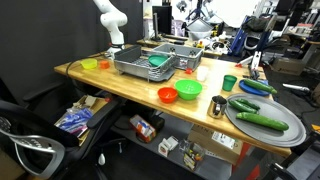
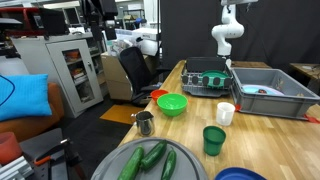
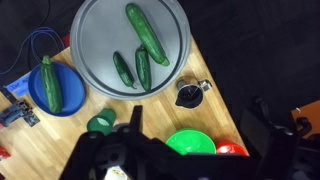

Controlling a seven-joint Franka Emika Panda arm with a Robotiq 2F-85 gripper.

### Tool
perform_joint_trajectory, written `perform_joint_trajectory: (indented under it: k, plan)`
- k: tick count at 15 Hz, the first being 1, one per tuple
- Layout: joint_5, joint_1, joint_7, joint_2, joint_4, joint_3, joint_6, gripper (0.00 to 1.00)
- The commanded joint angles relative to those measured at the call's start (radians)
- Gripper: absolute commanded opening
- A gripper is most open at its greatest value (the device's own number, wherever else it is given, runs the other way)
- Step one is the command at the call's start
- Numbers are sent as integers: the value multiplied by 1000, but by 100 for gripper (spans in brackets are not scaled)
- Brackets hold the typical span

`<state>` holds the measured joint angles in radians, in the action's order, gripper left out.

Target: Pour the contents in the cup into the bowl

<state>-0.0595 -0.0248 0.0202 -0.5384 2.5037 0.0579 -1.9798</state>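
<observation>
A green cup (image 1: 229,83) (image 2: 214,140) (image 3: 100,124), a small metal cup (image 1: 218,104) (image 2: 145,123) (image 3: 188,95) and a white cup (image 1: 203,72) (image 2: 225,113) stand on the wooden table. A green bowl (image 1: 188,90) (image 2: 172,104) (image 3: 190,143) sits next to a red bowl (image 1: 167,95) (image 2: 157,95) (image 3: 232,150). I cannot see what the cups hold. My gripper (image 3: 198,125) is open and empty, high above the table. The white arm (image 1: 110,25) (image 2: 228,30) shows in both exterior views, at the table's far end.
A grey plate (image 1: 290,128) (image 2: 115,165) (image 3: 100,40) holds three cucumbers. A blue plate (image 1: 257,87) (image 3: 40,100) holds another. A dish rack (image 1: 150,62) (image 2: 205,78) and a grey tub (image 2: 270,95) stand near the arm. Shelves and clutter lie under the table.
</observation>
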Motion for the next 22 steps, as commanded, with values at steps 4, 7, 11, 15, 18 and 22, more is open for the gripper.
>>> perform_joint_trajectory:
  k: [4,7,11,15,18,22]
  plan:
    - [-4,-19,30,41,-38,-8,-4,100]
    - [-4,-19,34,41,-39,-9,-4,100]
    - [-4,-19,35,41,-39,-9,-4,100]
    - [-36,-14,51,69,-50,-8,-26,100]
    - [-143,5,48,138,-71,4,-65,100]
    - [-195,9,71,270,-115,-31,-205,100]
